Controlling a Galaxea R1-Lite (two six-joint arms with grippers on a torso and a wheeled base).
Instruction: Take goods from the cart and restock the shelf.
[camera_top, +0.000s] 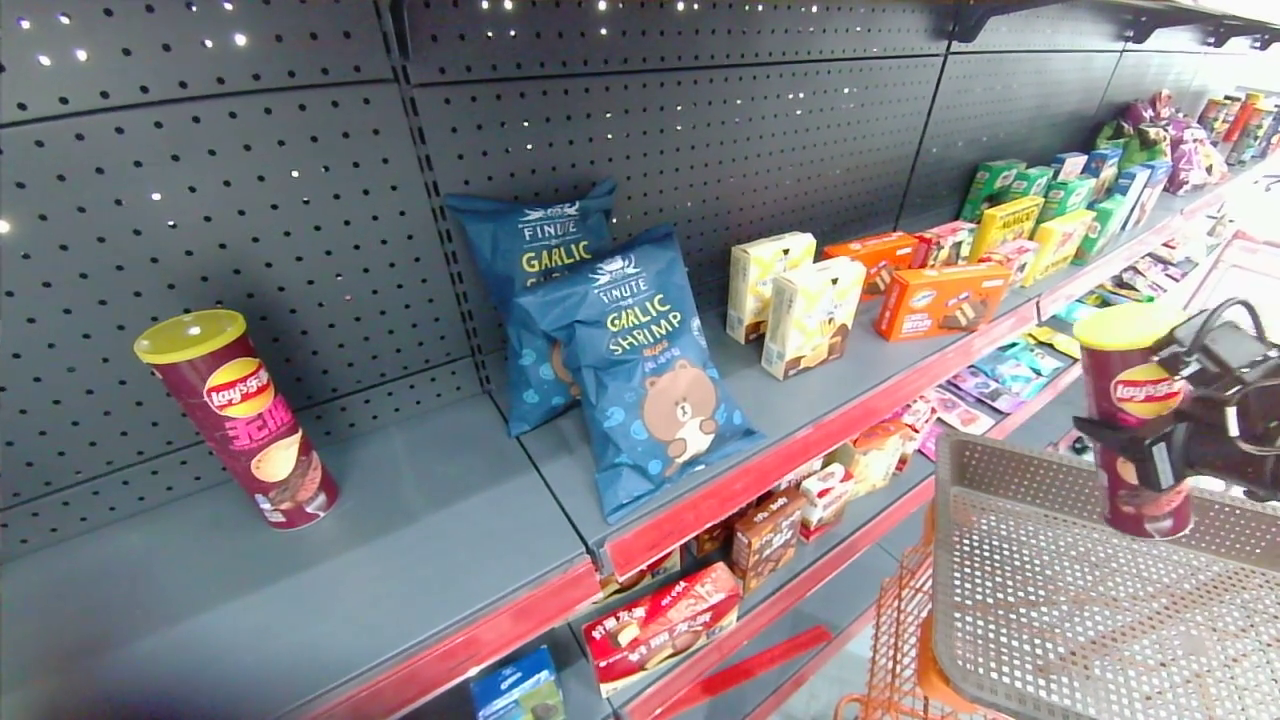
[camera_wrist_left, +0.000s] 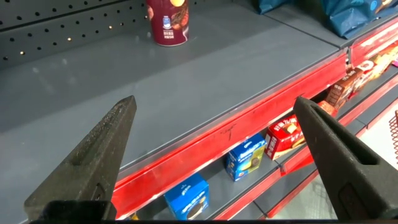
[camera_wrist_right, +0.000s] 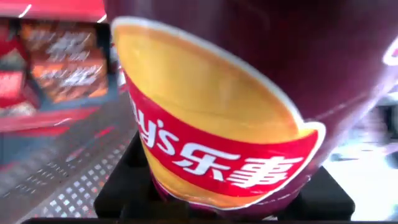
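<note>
A maroon chip can (camera_top: 1137, 420) with a yellow lid hangs upright over the grey mesh cart basket (camera_top: 1060, 590), with my right gripper (camera_top: 1165, 455) shut around its middle. Close up, that chip can (camera_wrist_right: 236, 118) shows its maroon wall and yellow-red label between the black pads (camera_wrist_right: 124, 193). A second matching chip can (camera_top: 240, 420) stands tilted on the grey shelf board (camera_top: 330, 560) at the left, and the same can's base (camera_wrist_left: 168, 22) appears beyond my left gripper (camera_wrist_left: 217, 155), which is open with nothing between its fingers, in front of the shelf's red edge.
Two blue shrimp-snack bags (camera_top: 640, 370) lean against the pegboard mid-shelf. Yellow boxes (camera_top: 805, 310) and orange boxes (camera_top: 940, 295) follow to the right. Lower shelves hold boxed snacks (camera_top: 665, 620). Bare board lies between the standing can and the bags. The cart's orange frame (camera_top: 900, 620) sits at lower right.
</note>
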